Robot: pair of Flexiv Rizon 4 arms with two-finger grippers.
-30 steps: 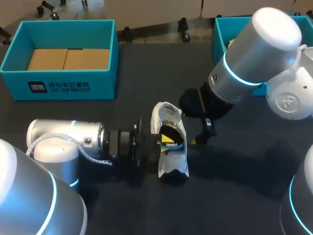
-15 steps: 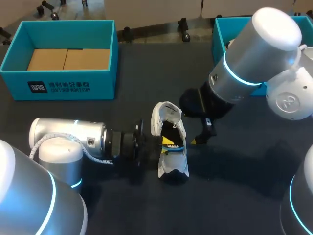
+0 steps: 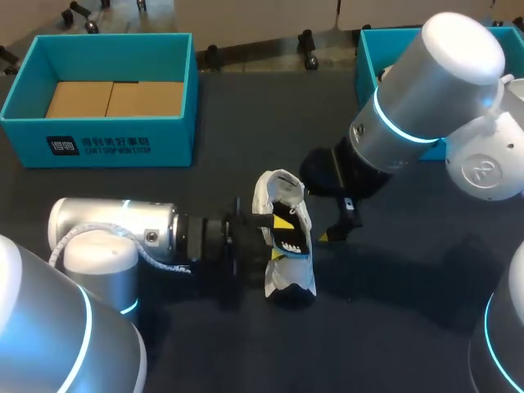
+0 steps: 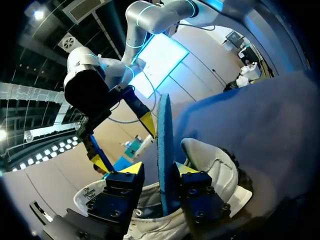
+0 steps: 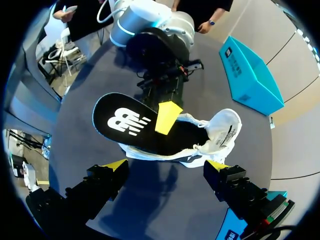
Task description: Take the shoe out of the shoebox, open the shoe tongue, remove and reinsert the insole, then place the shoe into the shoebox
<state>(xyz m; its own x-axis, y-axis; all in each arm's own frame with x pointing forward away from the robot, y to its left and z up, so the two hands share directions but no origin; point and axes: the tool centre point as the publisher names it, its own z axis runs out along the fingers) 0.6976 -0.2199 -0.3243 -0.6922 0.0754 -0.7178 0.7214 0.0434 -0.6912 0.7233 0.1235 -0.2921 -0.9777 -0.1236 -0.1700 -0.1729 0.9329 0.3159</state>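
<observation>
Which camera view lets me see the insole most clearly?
The right wrist view: the insole shows its broad black top with the white logo, one end inside the shoe. The left wrist view gives only its thin blue edge; the head view, a small dark patch.

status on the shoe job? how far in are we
Done: shoe sits on the table, outside the teal box. In progress: left gripper is open around the insole, partly in the shoe; pulling or reinserting, can't tell. Right gripper open beside it. Remaining: seating the insole, boxing the shoe.
</observation>
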